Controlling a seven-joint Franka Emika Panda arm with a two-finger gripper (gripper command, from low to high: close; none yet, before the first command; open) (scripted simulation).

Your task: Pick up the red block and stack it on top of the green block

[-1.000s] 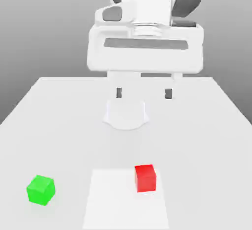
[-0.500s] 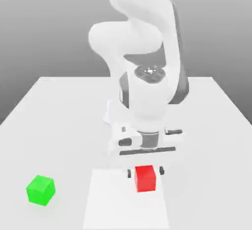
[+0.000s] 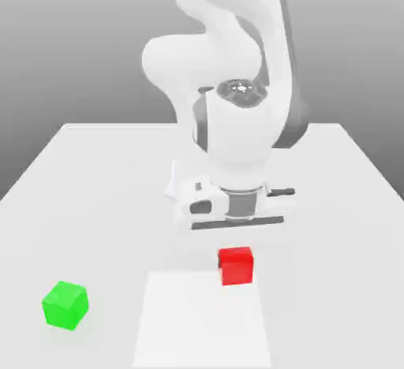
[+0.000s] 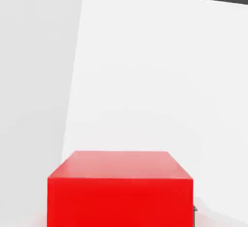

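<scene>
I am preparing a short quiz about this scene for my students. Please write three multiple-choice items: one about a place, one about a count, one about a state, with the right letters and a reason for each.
1. In the exterior view, where is the green block compared with the red block?
A. On the exterior view's left
B. On top of it
C. On the exterior view's right

2. How many blocks are in the scene?
A. One
B. Two
C. Four

3. What is the state of the gripper?
A. Open, far above the table
B. Shut on the green block
C. Shut on the red block

Answers:
1 A: the green block sits alone near the left edge.
2 B: one red and one green cube are seen.
3 C: the red block hangs directly under the hand, and it fills the foreground of the hand view.
</scene>
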